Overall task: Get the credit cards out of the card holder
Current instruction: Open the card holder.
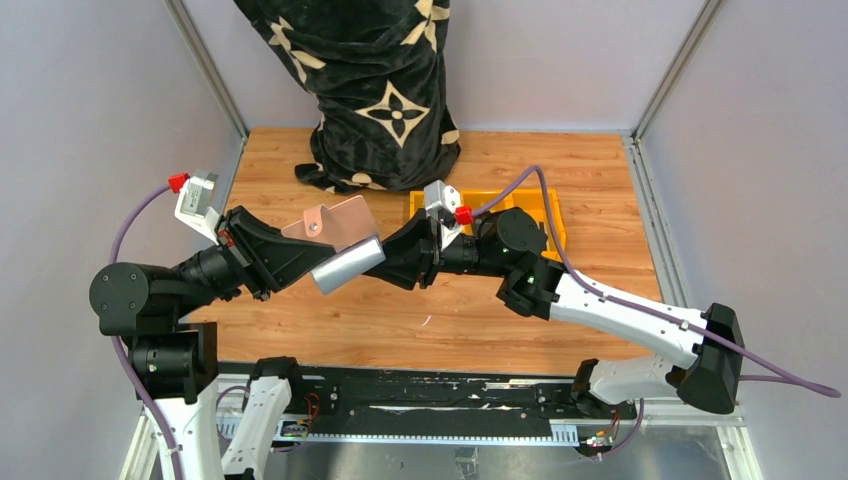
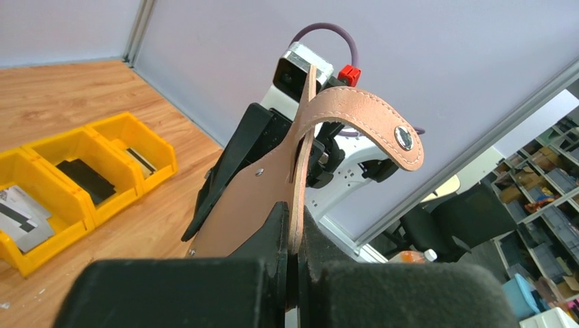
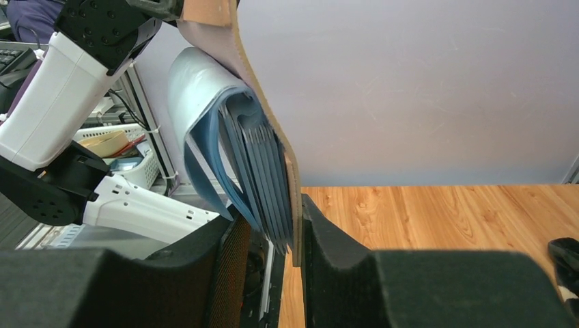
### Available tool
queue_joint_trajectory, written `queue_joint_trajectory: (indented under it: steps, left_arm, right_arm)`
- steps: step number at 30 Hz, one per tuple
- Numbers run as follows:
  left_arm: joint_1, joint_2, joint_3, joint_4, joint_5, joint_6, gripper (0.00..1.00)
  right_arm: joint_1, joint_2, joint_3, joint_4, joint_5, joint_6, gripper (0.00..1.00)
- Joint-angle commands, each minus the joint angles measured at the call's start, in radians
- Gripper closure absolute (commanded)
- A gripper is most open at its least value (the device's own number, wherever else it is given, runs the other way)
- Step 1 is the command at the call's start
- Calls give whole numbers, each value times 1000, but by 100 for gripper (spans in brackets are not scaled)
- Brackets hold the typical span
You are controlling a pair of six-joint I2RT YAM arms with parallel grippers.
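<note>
— Above the table (image 1: 450, 310), where is the card holder (image 1: 335, 222)?
— Left tool (image 2: 295, 225) grips it tight, credit cards (image 3: 263, 157) inside; right tool (image 3: 270, 212), half open, straddles them. Yellow bin (image 2: 41, 256) holds a grey card (image 2: 20, 212).

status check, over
Left gripper shut on card holder, aloft. Right gripper open, straddling its pocket edge. Nothing blocking.

Card holder (image 3: 259, 157) cut off by the top edge; any cards inside it are hidden
</note>
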Motion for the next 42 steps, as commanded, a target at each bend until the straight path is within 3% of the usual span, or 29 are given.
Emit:
queue_joint_trajectory:
  steps: [1,4,8,22,27,39,40,41,42]
  left_arm:
    - [0,7,7,-11,23,-17,100]
    - [0,5,2,-13,26,-12,100]
    - [0,1,3,-33,34,6,100]
    - [0,-4,-24,-47,44,13,100]
    - [0,-6,-27,-48,49,13,100]
    - [0,-18,-30,-67,48,43,99]
    - [0,-18,-24,-83,43,66,94]
    - [0,-16,-16,-100,41,104,78]
    - [0,9,46,-189,44,217,42]
  right_arm:
    - [17,1,73,130,27,26,67]
    - [17,10,84,156,23,61,65]
    - [17,6,72,213,16,111,48]
    - [17,29,77,344,-35,248,42]
    - [17,42,73,365,-51,280,54]
    - [17,60,80,407,-69,359,97]
    - [17,56,78,405,-67,363,100]
    - [15,48,74,398,-63,370,100]
    - [10,20,56,359,-46,362,100]
